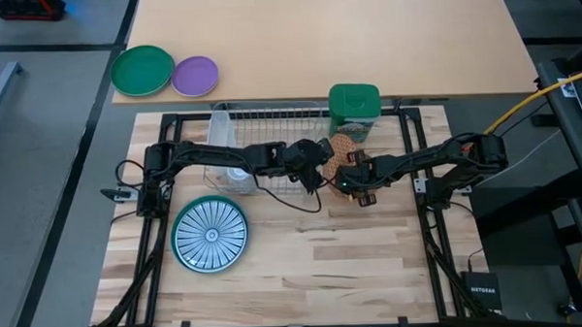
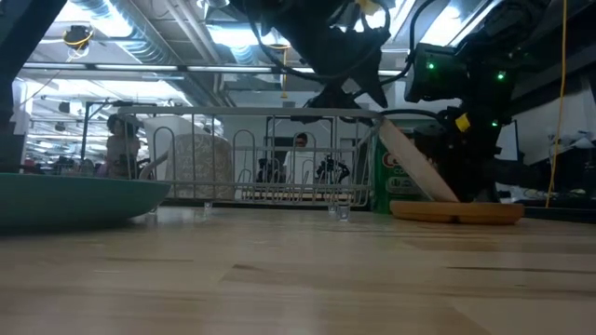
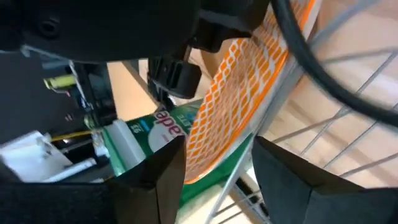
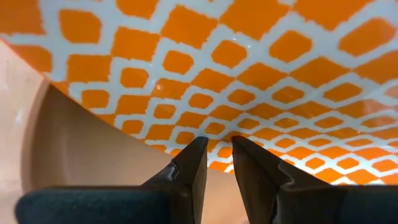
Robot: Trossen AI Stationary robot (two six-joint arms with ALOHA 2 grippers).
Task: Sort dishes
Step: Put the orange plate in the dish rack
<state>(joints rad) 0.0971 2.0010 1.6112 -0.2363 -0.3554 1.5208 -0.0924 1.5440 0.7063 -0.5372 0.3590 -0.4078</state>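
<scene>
Both arms meet mid-table, just in front of the wire rack point(image 1: 270, 114). The right gripper point(image 4: 215, 149) has its fingers slightly open at the face of the orange plate point(image 4: 249, 74) — a white plate covered in orange lattice — and the plate fills almost its whole wrist view. From the low view that orange plate point(image 2: 416, 163) stands tilted, its lower edge down on the brown plate point(image 2: 456, 212), which lies flat on the table point(image 1: 353, 268). Right beside it, towards the rack, the green canister point(image 1: 353, 111) stands upright.

The left gripper point(image 3: 214, 165) is right there too, fingers partly open, nothing clamped; the orange plate point(image 3: 239, 93) sits just past its fingertips (wire rods of the rack cross behind it). From above, the left gripper point(image 1: 315, 167) and the right gripper point(image 1: 348, 171) are nearly touching, with a sliver of orange plate point(image 1: 341, 142) showing between them and the canister.

Off to the left arm's side, the striped plate point(image 1: 210, 234), teal and white, lies flat on the table by itself, well apart from the action. On the far desk point(image 1: 442, 42) beyond the rack, a green plate point(image 1: 142, 71) and a purple plate point(image 1: 195, 77) lie side by side, touching. A person point(image 2: 121, 144) shows in the room behind.
</scene>
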